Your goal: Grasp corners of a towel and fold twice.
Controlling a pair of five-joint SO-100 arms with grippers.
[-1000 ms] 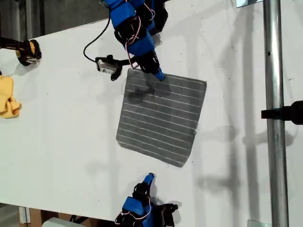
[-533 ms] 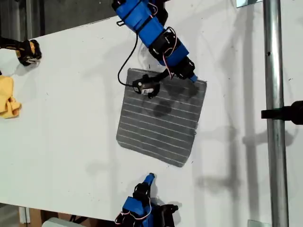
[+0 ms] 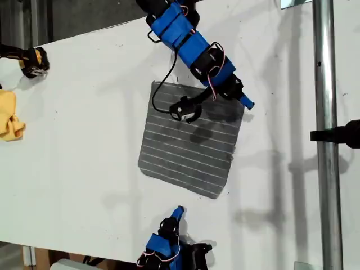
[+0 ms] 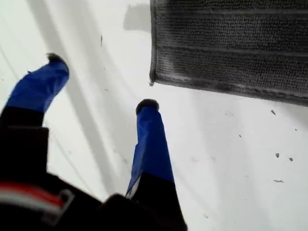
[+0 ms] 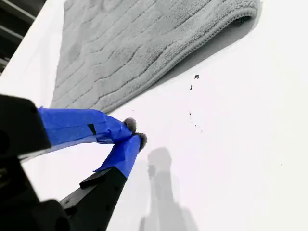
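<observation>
The gray striped towel (image 3: 191,140) lies flat on the white table (image 3: 84,157). My first gripper (image 3: 246,103) hangs at the towel's far corner (image 3: 242,100) on the exterior view's right. In the first wrist view my first gripper (image 4: 98,84) is open, its fingers (image 4: 149,139) just off that corner (image 4: 153,81) of the towel (image 4: 231,43), with nothing between them. My second gripper (image 3: 177,212) sits at the table's near edge, short of the towel's near border. The second wrist view shows my second gripper (image 5: 134,132) shut on nothing, with the towel (image 5: 144,43) ahead of it.
A yellow cloth (image 3: 10,115) and a black-and-yellow object (image 3: 31,61) lie at the exterior view's left. A metal pole (image 3: 326,140) with a black clamp (image 3: 340,134) runs down the exterior view's right. The first arm's camera (image 3: 184,109) hangs over the towel.
The first arm has swung along the towel's far edge, from the corner on the exterior view's left to the one on its right. The towel and the second arm have not moved.
</observation>
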